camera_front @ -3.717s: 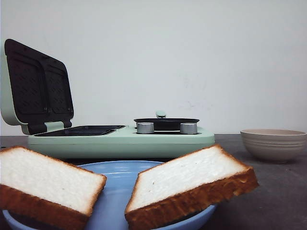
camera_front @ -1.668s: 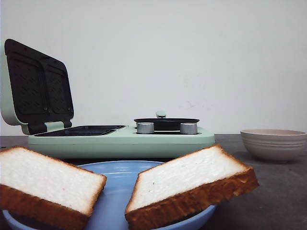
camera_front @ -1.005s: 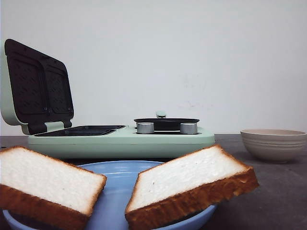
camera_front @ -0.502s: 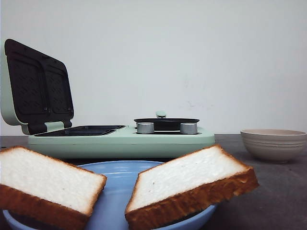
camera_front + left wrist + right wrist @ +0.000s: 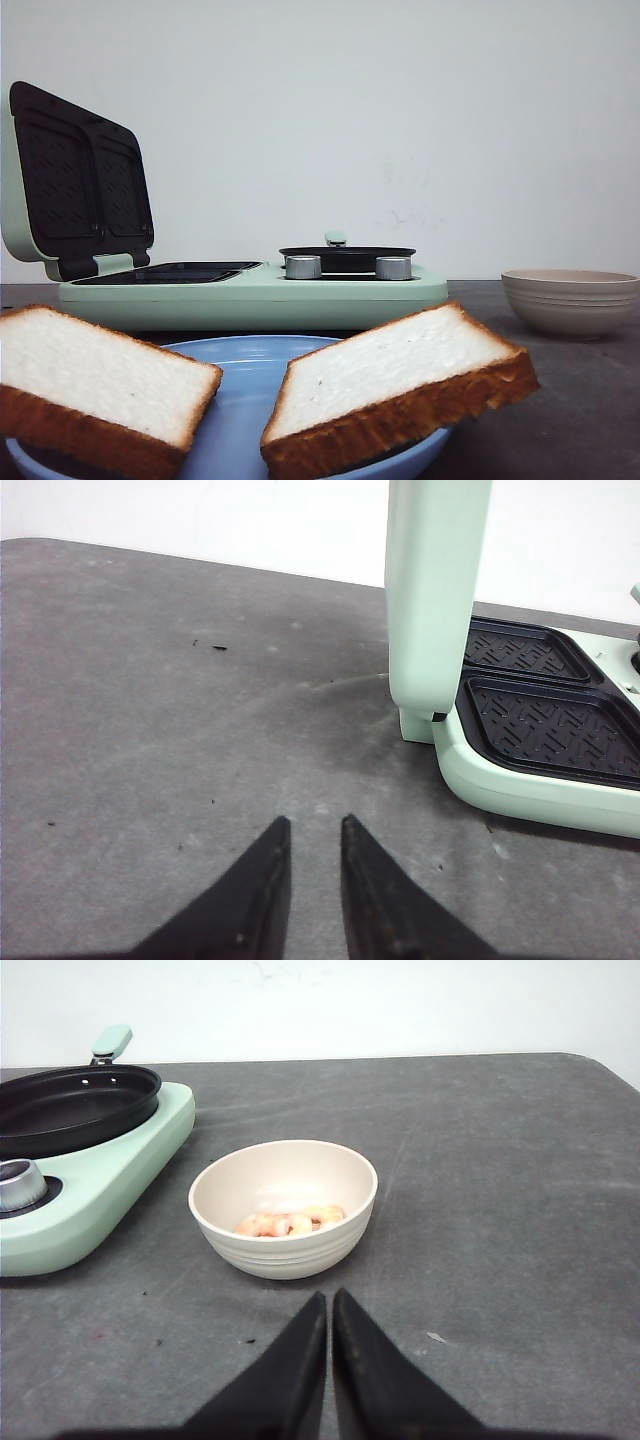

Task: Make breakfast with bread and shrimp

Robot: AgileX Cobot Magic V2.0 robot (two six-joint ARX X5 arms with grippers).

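Two thick white bread slices with brown crusts lean on a blue plate [image 5: 240, 400] close to the front camera, one at the left [image 5: 95, 375] and one at the right [image 5: 385, 370]. Small orange-pink shrimp [image 5: 290, 1223] lie in a cream bowl [image 5: 283, 1252], which also shows at the right of the front view [image 5: 570, 300]. My right gripper [image 5: 329, 1295] is shut and empty, just short of the bowl. My left gripper [image 5: 314, 823] is empty with a narrow gap between its fingers, over bare table beside the sandwich maker. Neither gripper shows in the front view.
A mint-green sandwich maker [image 5: 250, 290] stands mid-table with its lid [image 5: 75, 180] raised and its black grill plates [image 5: 550, 725] bare. A black pan [image 5: 70, 1105] sits on its right side behind two silver knobs. The table is dark grey.
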